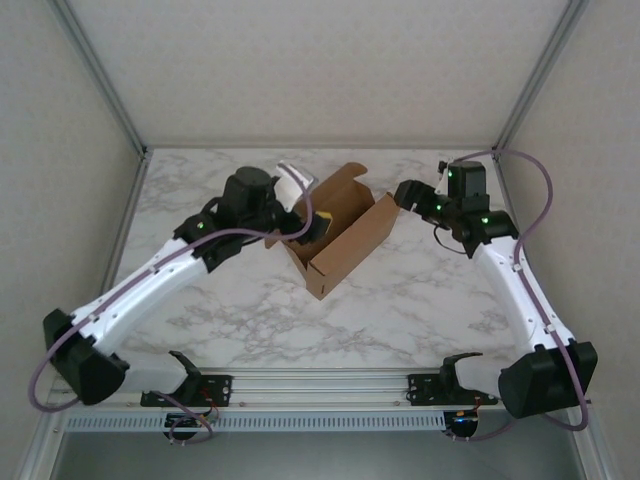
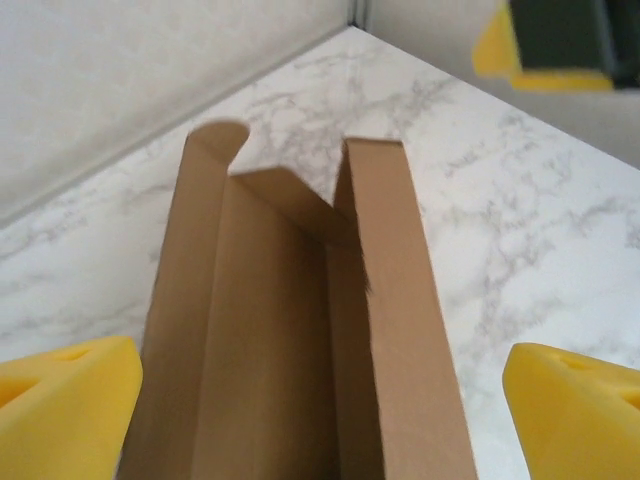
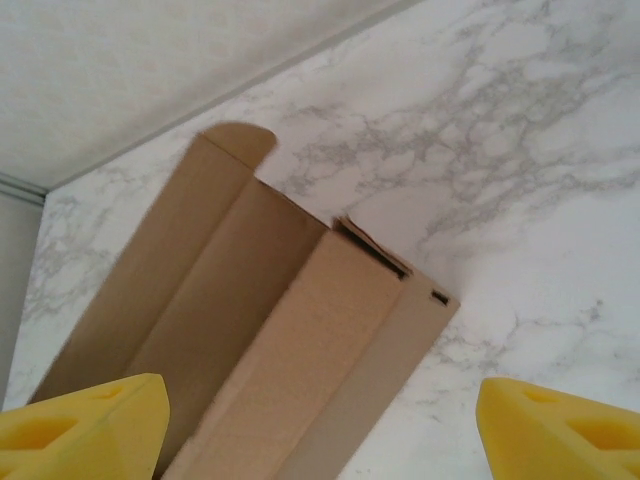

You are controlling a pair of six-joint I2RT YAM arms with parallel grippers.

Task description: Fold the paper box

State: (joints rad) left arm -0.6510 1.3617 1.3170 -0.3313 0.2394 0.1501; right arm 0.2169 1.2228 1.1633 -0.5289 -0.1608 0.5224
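Left pincer (image 2: 320, 405): we see yellow jaws spread wide, empty.
Right pincer (image 3: 320, 425): likewise wide, empty.
Paper box (image 1: 345, 235): creased brown cardboard trough.

White grey-veined marble-pattern tabletop (image 1: 420, 300); off-white textured wall panels (image 1: 320, 60) left, far, right; grey metal frame posts (image 1: 100, 75) at far corners; light even, diffuse.

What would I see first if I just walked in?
A brown cardboard box, half folded with its top open, sits in the middle of the marble table. Two white arms lean in from both sides. The left gripper has its yellow fingers wide apart, one on each side of the box.
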